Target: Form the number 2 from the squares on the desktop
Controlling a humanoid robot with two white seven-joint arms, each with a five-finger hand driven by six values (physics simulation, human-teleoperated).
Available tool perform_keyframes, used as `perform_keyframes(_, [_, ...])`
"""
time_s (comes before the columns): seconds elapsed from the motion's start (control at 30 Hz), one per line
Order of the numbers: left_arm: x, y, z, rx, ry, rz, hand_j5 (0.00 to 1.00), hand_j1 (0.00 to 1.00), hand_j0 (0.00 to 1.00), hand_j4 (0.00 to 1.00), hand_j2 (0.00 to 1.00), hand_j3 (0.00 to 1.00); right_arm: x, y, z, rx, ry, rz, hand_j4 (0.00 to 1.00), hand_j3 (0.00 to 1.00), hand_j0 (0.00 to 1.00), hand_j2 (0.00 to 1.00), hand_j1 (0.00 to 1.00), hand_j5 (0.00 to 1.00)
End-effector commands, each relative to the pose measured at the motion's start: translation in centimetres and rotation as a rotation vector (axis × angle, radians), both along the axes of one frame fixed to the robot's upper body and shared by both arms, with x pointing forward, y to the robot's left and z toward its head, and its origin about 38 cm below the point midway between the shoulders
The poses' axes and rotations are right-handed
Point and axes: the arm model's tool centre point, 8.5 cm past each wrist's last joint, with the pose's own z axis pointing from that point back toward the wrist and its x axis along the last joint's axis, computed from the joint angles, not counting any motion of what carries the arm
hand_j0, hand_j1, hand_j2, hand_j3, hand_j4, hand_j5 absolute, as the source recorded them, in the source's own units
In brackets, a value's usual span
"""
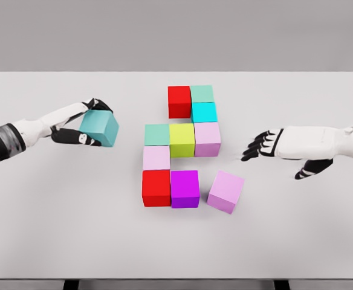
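Left hand (83, 124) clamped on a teal cube (100, 128), held off to the left, well apart from the build. Right hand (267, 145) hovering open over the white tabletop (55, 211), fingers spread, holding nothing.

Toward the middle: red cube (179, 101) and pale green cube (202, 93) up top, cyan cube (204, 112) below, then a row of mint cube (157, 134), yellow-green cube (182, 139), pink cube (207, 139). Under that, pale pink cube (156, 157), red bottom cube (156, 188), purple cube (185, 188). Lilac cube (225, 191) sitting skewed, just beside the purple one, not flush.

Biggest risk, probably: the top row looks one short on the left, so dropping the teal cube in crooked could bump the red one and shove the stack. Same deal nudging the lilac one straight.
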Motion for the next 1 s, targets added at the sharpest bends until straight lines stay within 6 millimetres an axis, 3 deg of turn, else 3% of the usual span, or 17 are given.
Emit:
perform_keyframes(0.0, [0.4, -1.0, -1.0, -0.010, 0.029, 0.024, 0.30, 0.30, 0.30, 0.30, 0.30, 0.30, -0.4, -1.3, -1.1, -0.041, 0.039, -0.027, 1.00, 1.00, 1.00, 1.00, 1.00, 1.00])
perform_keyframes(0.23, [2.0, -1.5, 0.7, -0.032, 0.044, 0.078, 0.30, 0.30, 0.30, 0.30, 0.30, 0.30, -1.4, -1.4, -4.2, -0.157, 0.071, 0.008, 1.00, 1.00, 1.00, 1.00, 1.00, 1.00])
perform_keyframes(0.4, [4.2, -1.7, -0.4, -0.075, 0.090, 0.128, 0.30, 0.30, 0.30, 0.30, 0.30, 0.30, -2.1, -1.0, -5.8, -0.190, 0.099, 0.036, 1.00, 1.00, 1.00, 1.00, 1.00, 1.00])
perform_keyframes(0.97, [8.8, -5.6, -0.3, -0.066, 0.105, 0.171, 0.30, 0.30, 0.30, 0.30, 0.30, 0.30, -1.1, 0.4, -5.9, -0.173, 0.079, 0.054, 1.00, 1.00, 1.00, 1.00, 1.00, 1.00])
